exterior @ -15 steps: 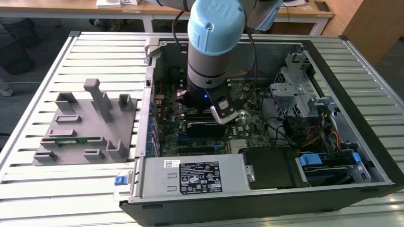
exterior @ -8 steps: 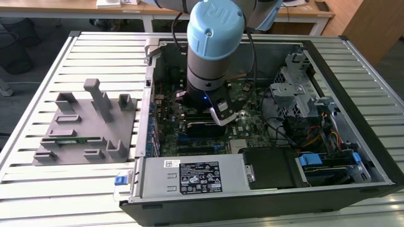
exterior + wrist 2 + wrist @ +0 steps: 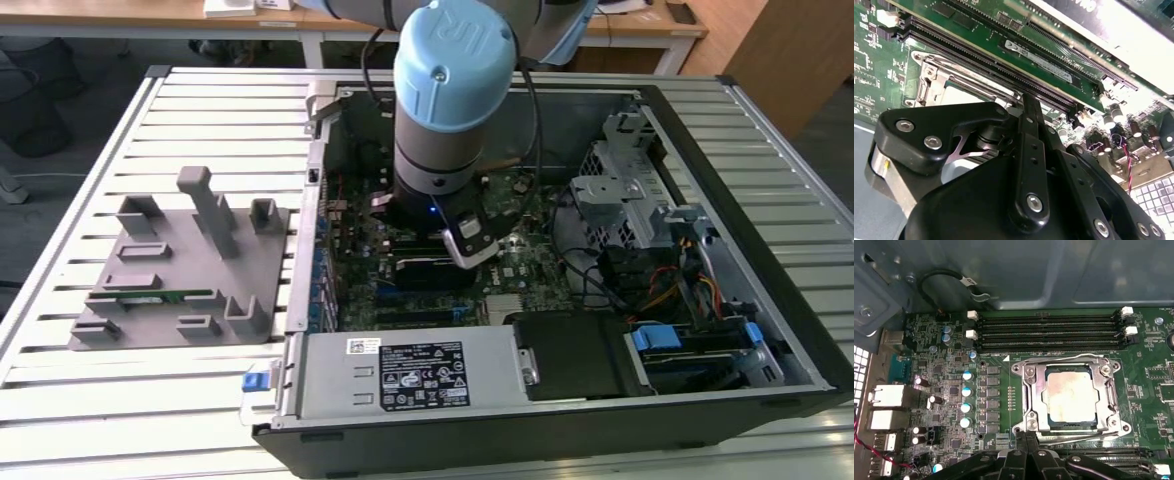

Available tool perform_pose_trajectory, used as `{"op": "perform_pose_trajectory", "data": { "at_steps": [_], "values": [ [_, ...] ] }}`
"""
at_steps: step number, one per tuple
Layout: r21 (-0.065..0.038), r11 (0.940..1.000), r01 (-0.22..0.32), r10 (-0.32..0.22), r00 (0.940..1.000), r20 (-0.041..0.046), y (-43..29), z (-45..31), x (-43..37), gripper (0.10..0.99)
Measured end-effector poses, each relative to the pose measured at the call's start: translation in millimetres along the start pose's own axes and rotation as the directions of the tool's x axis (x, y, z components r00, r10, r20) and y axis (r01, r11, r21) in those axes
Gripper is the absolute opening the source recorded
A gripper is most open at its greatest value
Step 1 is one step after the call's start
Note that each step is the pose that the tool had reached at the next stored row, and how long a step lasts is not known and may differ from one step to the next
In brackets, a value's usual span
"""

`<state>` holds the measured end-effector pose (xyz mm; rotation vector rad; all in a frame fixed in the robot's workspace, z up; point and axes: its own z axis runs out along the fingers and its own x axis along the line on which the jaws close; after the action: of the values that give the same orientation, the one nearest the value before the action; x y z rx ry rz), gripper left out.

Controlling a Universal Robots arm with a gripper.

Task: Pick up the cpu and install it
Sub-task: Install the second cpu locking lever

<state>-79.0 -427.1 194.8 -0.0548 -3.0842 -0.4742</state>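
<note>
One cpu (image 3: 1070,392) sits in the metal socket frame (image 3: 1029,390) on the green motherboard (image 3: 999,385), its silvery top showing in the first wrist view, just beside the rows of black memory slots (image 3: 1046,332). It appears seated flat, though I cannot be sure from this angle. The gripper (image 3: 1026,440) hangs close over the socket's edge; the jaws are shut, and nothing shows between them. In the exterior view the arm (image 3: 451,100) reaches down into the open computer case (image 3: 747,330), which lies on the slatted table (image 3: 80,400) beside a grey fixture plate (image 3: 180,260). A chip resting slightly askew could bend the socket contacts, and a sideways drift of the linkage could scrape the frame.
</note>
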Motion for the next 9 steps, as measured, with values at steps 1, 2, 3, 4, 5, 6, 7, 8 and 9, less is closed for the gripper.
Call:
{"op": "perform_pose_trajectory", "data": {
  "at_steps": [1, 2, 3, 4, 5, 6, 7, 8, 9],
  "values": [
    [-0.004, 1.0, 0.0, 0.0, 1.0, -0.0002, -0.1, 0.3, 0.2, 0.106],
    [-0.009, 1.0, 0.0, 0.0, 1.0, -0.0004, -0.3, 0.8, 0.4, 0.106],
    [-0.012, 0.9999, 0.0, 0.0, 1.0, -0.0005, -0.5, 1.5, 0.6, 0.106],
    [-0.015, 0.9999, 0.0, 0.0, 1.0, -0.0006, -0.7, 2.2, 0.9, 0.106],
    [-0.017, 0.9999, 0.0, 0.0, 1.0, -0.0007, -0.9, 2.9, 1.0, 0.106],
    [-0.019, 0.9998, 0.0, 0.0, 1.0, -0.0009, -1.1, 3.4, 1.2, 0.106],
    [-0.021, 0.9998, 0.001, -0.001, 1.0, -0.001, -1.3, 3.9, 1.5, 0.106],
    [-0.023, 0.9997, 0.001, -0.001, 1.0, -0.0011, -1.5, 4.4, 1.7, 0.106],
    [-0.025, 0.9997, 0.001, -0.001, 1.0, -0.0011, -1.6, 4.7, 2.0, 0.106]
  ]
}}
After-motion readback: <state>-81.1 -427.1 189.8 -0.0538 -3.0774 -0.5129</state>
